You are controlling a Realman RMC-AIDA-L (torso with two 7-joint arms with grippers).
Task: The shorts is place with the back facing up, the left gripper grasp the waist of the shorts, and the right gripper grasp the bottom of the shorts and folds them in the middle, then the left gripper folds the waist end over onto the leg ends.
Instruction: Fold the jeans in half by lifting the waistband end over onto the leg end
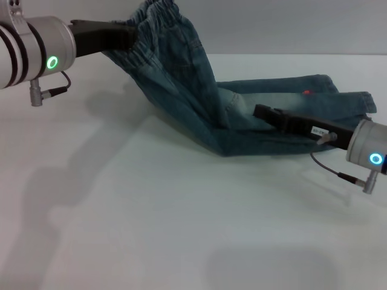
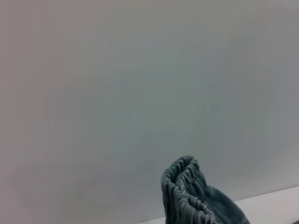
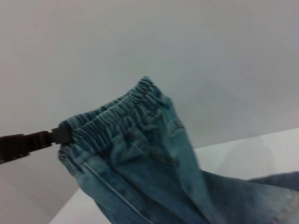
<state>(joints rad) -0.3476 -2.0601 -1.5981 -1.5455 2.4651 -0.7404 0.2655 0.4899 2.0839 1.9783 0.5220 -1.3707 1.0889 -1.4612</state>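
From my head camera, nearest me at about four o'clock, I see the right gripper [image 1: 261,112], black on its silver arm with the blue glowing ring, lying low over the blue faded-wash denim shorts [image 1: 242,115]; its tip rests on the cloth near the fold, and its fingers are shut. The shorts sit at about two o'clock on the white table [image 1: 151,211], folded lengthwise, with the flat stitched bottom of the shorts [image 1: 357,103] lying on the surface out at three o'clock. Farther back, at about eleven o'clock, the left gripper [image 1: 130,37], black on the silver arm with the green ring, is clamped onto the gathered elastic waist [image 1: 158,18] and holds it raised clear of the table, so the denim hangs in a slope down to the flat part. The right wrist camera gives me a closer view: the left gripper's black fingers [image 3: 58,136] biting the ruffled band's end, and the stitched seams below it. The left wrist camera shows only a bunched piece of the waist against a blank grey wall [image 2: 140,84], with none of its own fingers.
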